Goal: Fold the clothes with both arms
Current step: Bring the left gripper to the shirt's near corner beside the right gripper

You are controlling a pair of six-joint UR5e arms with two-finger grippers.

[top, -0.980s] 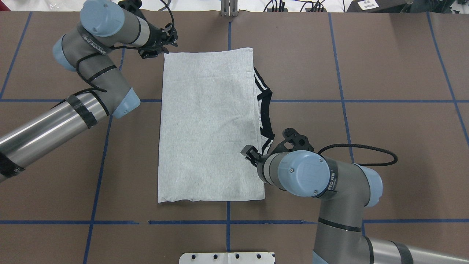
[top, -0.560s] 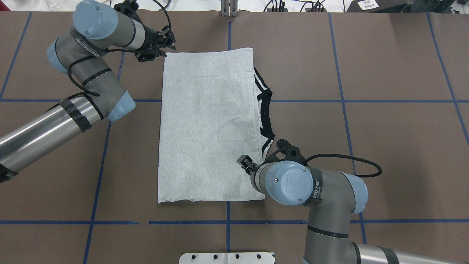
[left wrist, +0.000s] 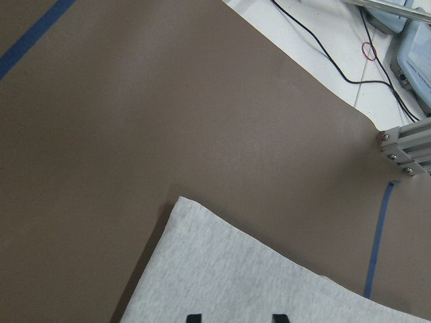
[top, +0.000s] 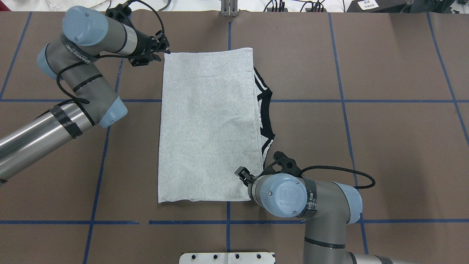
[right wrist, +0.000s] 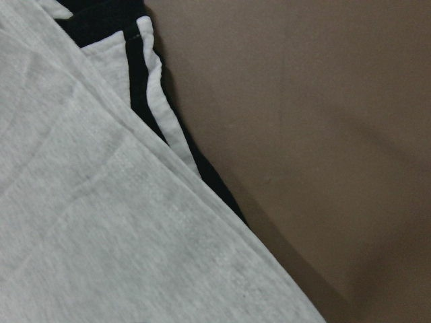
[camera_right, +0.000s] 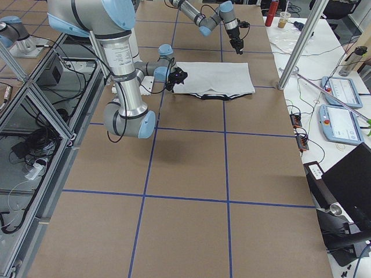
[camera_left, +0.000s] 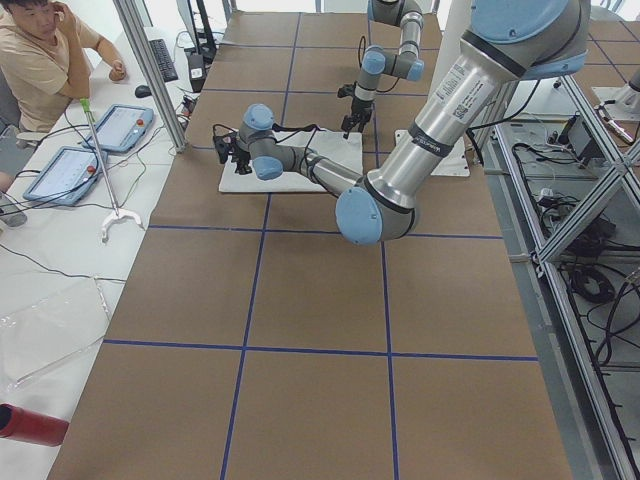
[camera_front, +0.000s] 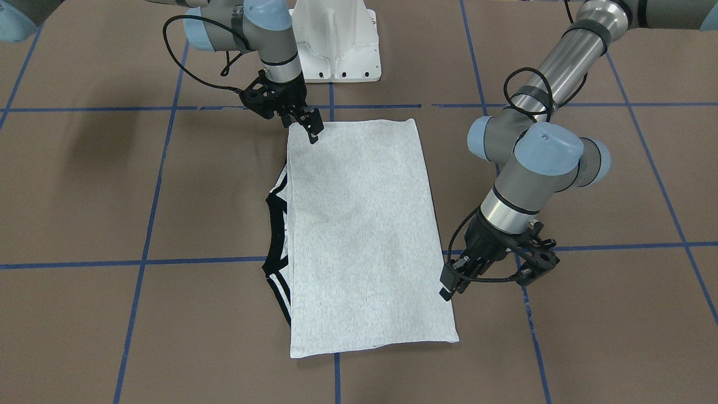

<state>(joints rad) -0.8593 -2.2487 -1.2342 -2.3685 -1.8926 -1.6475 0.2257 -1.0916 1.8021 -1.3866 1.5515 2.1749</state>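
Note:
The grey T-shirt point(top: 209, 124) lies folded into a long rectangle, plain side up, and shows in the front view point(camera_front: 359, 224) too. Its black collar and stripes point(top: 265, 106) stick out along the right edge; the print is hidden. My left gripper point(top: 158, 51) is open and empty, just off the shirt's far left corner point(left wrist: 236, 276), raised over the table point(camera_front: 449, 289). My right gripper point(top: 244, 175) is open and empty, just above the shirt's near right corner point(camera_front: 305, 126). The right wrist view shows the grey fold over the striped edge point(right wrist: 138, 74).
The brown table bears a grid of blue tape lines point(top: 340, 101). The white pedestal base point(camera_front: 336, 39) stands at the near edge. A metal post point(top: 229, 7) and cables sit at the far edge. A person point(camera_left: 40, 50) sits beyond it by the tablets point(camera_left: 125, 125).
My left gripper has drawn back to the left, off the shirt's far corner. My right gripper has slid toward the near edge along the shirt's right side. The shirt has not moved.

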